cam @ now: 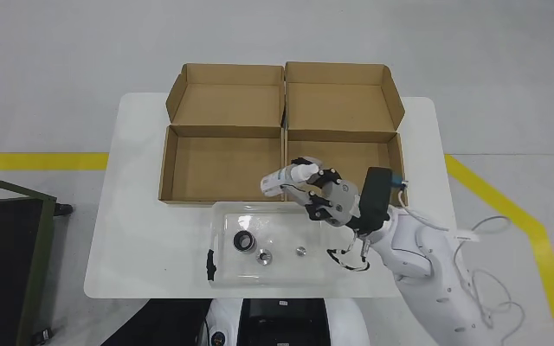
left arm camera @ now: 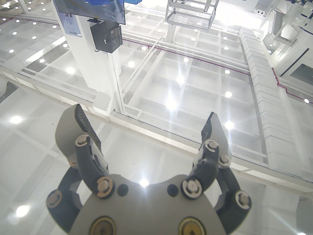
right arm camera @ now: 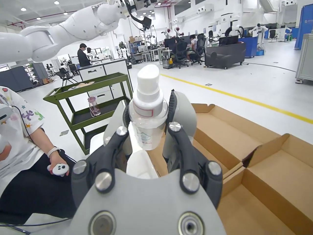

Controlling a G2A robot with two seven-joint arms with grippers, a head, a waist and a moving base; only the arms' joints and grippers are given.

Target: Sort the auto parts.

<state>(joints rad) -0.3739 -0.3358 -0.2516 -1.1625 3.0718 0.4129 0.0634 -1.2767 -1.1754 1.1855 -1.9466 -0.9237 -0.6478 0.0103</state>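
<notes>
My right gripper [cam: 305, 179] is shut on a clear spray bottle [cam: 281, 180] with a white cap. It holds the bottle above the front walls of two cardboard boxes, where they meet. In the right wrist view the bottle [right arm camera: 148, 118] sits between the fingers [right arm camera: 179, 113], cap pointing away from the wrist. A clear tray [cam: 216, 227] at the table's front holds a black ring [cam: 245, 241], a silver part [cam: 264, 255] and a small nut [cam: 300, 252]. My left gripper [left arm camera: 145, 113] is open, holds nothing and points up at the ceiling.
The left box [cam: 221, 169] and the right box [cam: 342, 156] stand side by side behind the tray, lids folded back. A black strap [cam: 210, 264] hangs at the tray's left rim. A green cart [cam: 26, 251] stands off the table's left side.
</notes>
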